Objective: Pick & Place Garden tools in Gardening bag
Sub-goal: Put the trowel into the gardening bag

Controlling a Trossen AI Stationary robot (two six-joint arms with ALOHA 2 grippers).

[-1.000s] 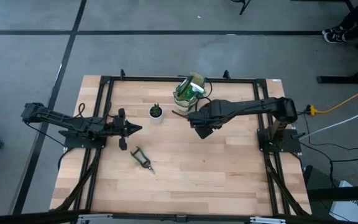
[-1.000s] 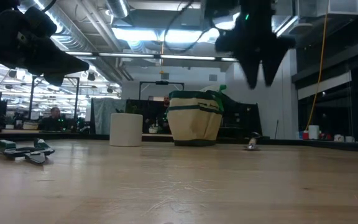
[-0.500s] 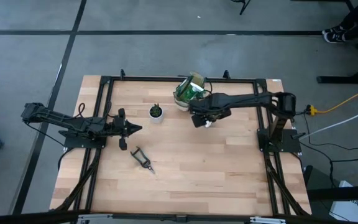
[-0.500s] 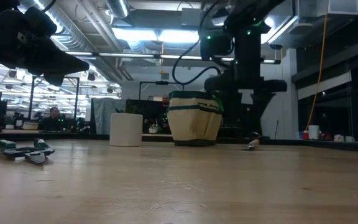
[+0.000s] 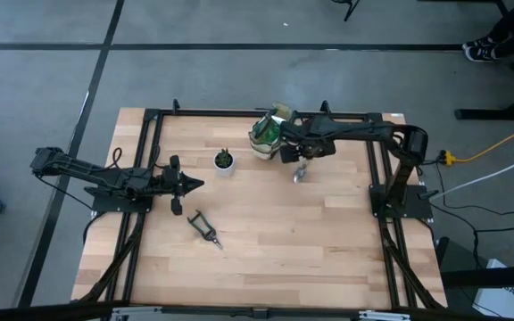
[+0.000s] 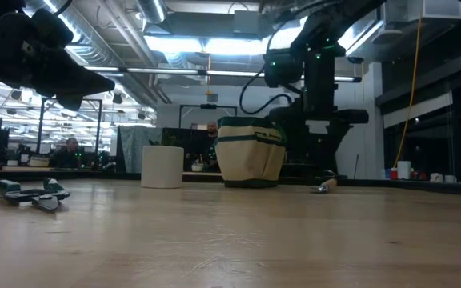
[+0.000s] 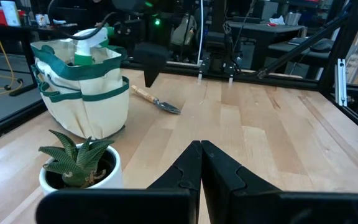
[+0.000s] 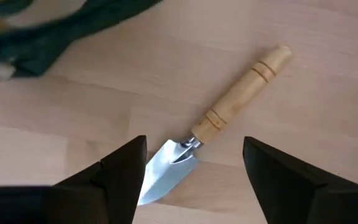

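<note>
Across the pale wooden table [image 5: 266,232] your right arm reached from its base at the right edge toward the far side, its gripper [image 5: 294,152] hanging just beside the gardening bag [image 5: 266,134]. You had its fingers [image 8: 120,171] spread wide and holding nothing; in the right wrist view the trowel [image 8: 213,127] lay flat on the wood between and just beyond them, silver blade nearest, ringed wooden handle pointing away. From above, the trowel [image 5: 301,170] sat on the table just on the near side of that gripper, not touching the bag.

Your left arm lay low along the left side, gripper [image 5: 194,184] pointing toward the middle with its two dark fingers [image 7: 219,168] pressed together on nothing.

That bag was soft beige fabric with green trim and stood upright at the far edge; the green spray bottle [image 7: 86,53] stuck up out of it. A small white pot [image 5: 225,163] with a spiky green plant stood to its left. Black pruning shears [image 5: 204,227] lay flat on the table, nearer than the left gripper and well apart from the bag.
</note>
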